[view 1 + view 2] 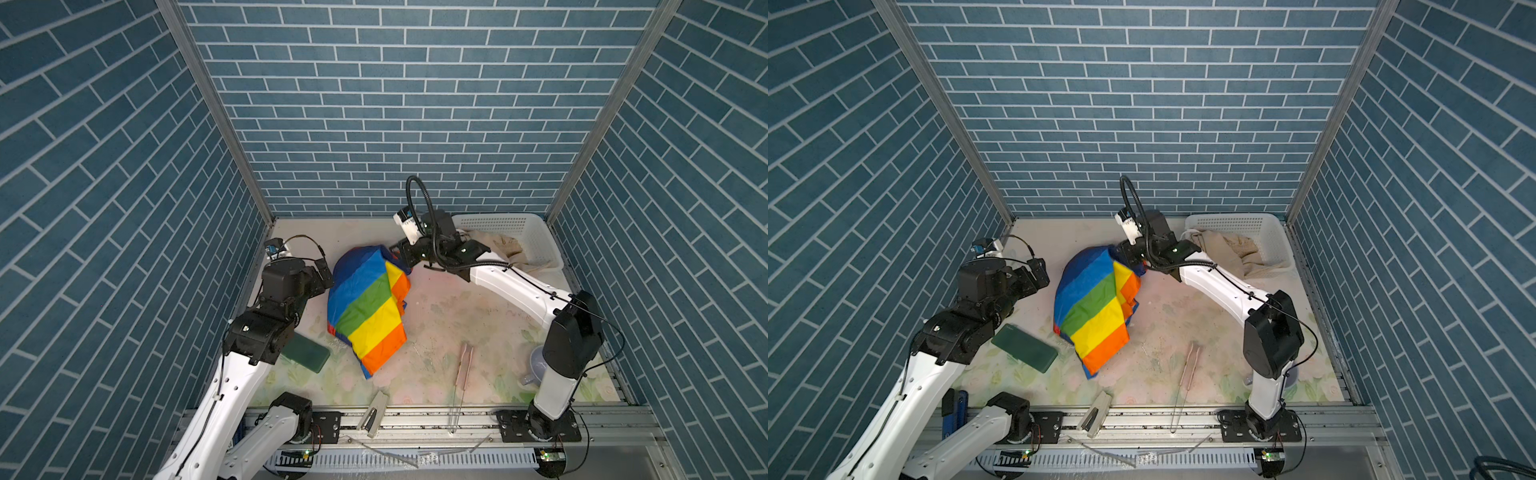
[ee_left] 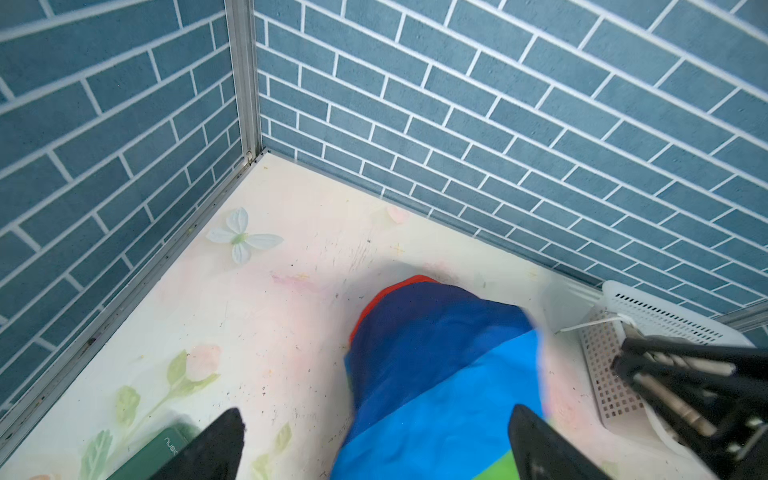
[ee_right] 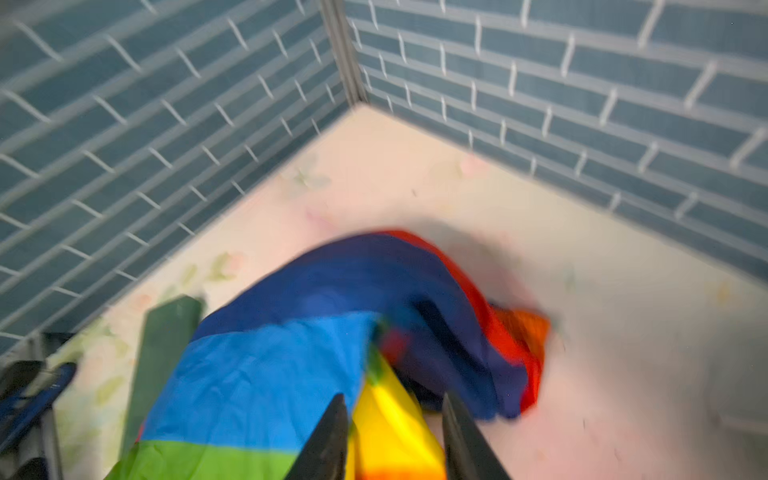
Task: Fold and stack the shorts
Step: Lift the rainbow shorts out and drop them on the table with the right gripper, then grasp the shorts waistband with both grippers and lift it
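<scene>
The rainbow-striped shorts lie in a loose, partly folded heap mid-table. My left gripper hovers at their left edge, wide open with nothing held; blue fabric shows below the gap. My right gripper is at the heap's far right edge. Its jaws stand apart, with a yellow fold lying between the fingers; this view is motion-blurred. The beige shorts hang crumpled over the front of the white basket.
A dark green flat case lies near the left arm. A stapler and thin tongs lie near the front rail. A pale cup stands behind the right arm's base. Brick-patterned walls enclose three sides.
</scene>
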